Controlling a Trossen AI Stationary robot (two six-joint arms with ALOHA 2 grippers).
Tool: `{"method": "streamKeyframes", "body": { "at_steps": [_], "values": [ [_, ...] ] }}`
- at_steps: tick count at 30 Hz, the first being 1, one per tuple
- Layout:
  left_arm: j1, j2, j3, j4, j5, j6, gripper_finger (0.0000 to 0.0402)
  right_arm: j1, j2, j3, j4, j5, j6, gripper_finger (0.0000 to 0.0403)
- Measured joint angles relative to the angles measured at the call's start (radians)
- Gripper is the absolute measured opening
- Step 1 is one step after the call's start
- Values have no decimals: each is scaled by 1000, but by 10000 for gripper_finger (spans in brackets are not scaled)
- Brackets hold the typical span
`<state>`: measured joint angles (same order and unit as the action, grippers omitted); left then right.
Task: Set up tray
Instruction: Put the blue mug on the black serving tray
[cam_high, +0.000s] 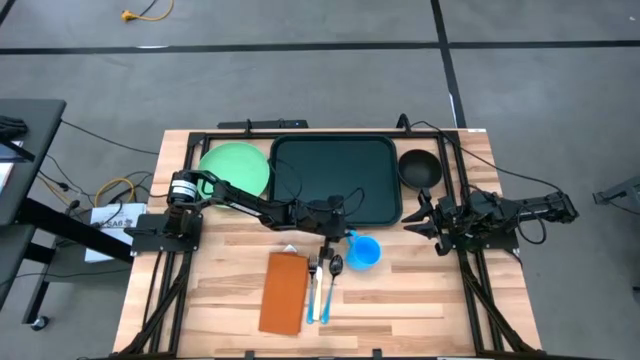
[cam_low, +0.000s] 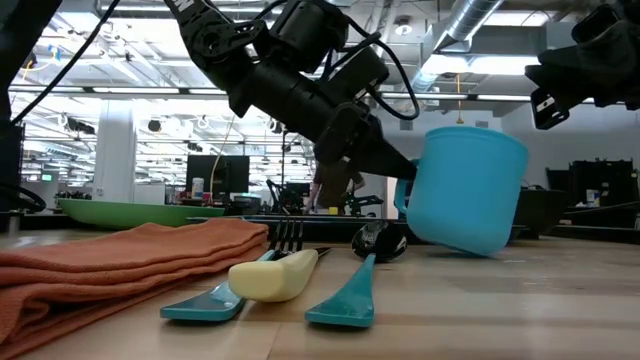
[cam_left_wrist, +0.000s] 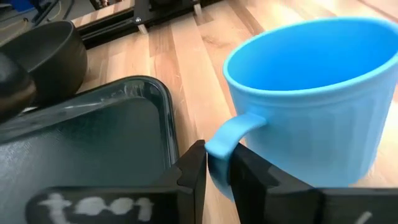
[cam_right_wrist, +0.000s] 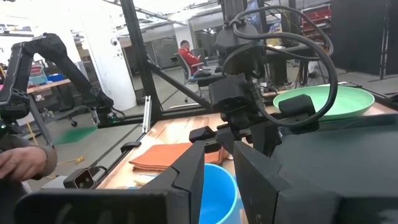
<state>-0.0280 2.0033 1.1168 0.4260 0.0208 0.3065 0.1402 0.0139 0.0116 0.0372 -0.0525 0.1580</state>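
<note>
One arm — left gripper (cam_left_wrist: 217, 167) on mug (cam_left_wrist: 311, 93) handle

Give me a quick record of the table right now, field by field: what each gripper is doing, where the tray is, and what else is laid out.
left gripper: shut on the handle of the blue cup, just off the tray's front right corner
cup tilt: leaning, one side of its base off the table in the low view
right gripper: waiting at the table's right side, holding nothing
tray: dark green, at the back middle, nothing on it
green plate: left of the tray
black bowl: right of the tray
orange cloth: front, cutlery beside it
</note>
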Motion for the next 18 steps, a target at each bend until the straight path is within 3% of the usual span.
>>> {"method": "streamKeyframes", "body": {
  "at_steps": [18],
  "values": [
    [7, 0, 0, 86, -6, -40, 48, 0, 0, 0, 0, 0, 2, 82]
  ]
}}
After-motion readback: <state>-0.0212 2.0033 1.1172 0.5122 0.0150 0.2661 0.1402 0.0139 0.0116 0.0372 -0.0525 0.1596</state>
